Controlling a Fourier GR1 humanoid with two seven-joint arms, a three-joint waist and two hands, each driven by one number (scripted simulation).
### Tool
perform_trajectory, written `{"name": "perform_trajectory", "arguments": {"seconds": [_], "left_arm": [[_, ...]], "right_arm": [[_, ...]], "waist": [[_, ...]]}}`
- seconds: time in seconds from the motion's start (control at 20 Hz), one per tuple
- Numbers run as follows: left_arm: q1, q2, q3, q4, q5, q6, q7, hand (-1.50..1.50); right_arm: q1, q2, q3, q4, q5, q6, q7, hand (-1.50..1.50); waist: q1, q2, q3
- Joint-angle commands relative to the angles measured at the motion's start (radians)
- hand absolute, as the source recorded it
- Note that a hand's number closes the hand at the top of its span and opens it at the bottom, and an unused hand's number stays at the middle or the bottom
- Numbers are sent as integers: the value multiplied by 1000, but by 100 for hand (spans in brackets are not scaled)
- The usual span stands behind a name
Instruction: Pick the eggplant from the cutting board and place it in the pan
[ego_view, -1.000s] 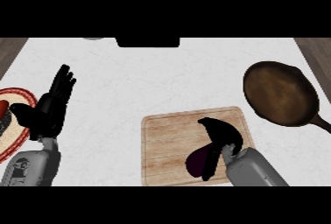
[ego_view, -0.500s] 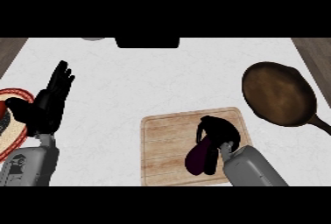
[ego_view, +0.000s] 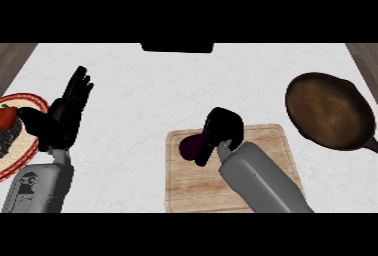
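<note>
Transport step: right hand (ego_view: 224, 128) grasps eggplant (ego_view: 194, 146) over cutting board (ego_view: 193, 185) (left hand (ego_view: 65, 112) released); carry to pan (ego_view: 330, 116).

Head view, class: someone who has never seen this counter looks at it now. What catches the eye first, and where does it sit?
First, the right hand curled round the dark purple eggplant over the upper part of the wooden cutting board, low and centre. Next, the brown pan at the right edge, with nothing in it. At the left, the left hand rests open, fingers up, beside a red-rimmed plate.
</note>
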Motion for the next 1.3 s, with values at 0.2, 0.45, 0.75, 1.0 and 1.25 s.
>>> {"name": "perform_trajectory", "arguments": {"seconds": [0.2, 0.45, 0.75, 1.0, 1.25], "left_arm": [[-11, 22, 17, 21, 9, -18, 10, 0], [62, 9, 16, -9, -9, 2, -47, 0], [52, -4, 14, -23, -13, 24, -4, 0], [59, 9, 26, -25, -5, 11, -22, 0], [39, 28, 38, -30, -5, 5, -1, 0]], "right_arm": [[-221, 28, 62, 111, 319, -296, 179, 150], [-277, 5, -21, 42, 415, -312, 191, 150], [-251, -57, -149, -29, 499, -383, 181, 150], [-170, -94, -282, -143, 480, -511, 96, 150], [-75, -204, -413, -126, 423, -530, -59, 150]], "waist": [[-9, -5, 1], [-36, -10, 1], [-48, -11, 3], [-55, -11, 4], [-44, -6, 3]]}}
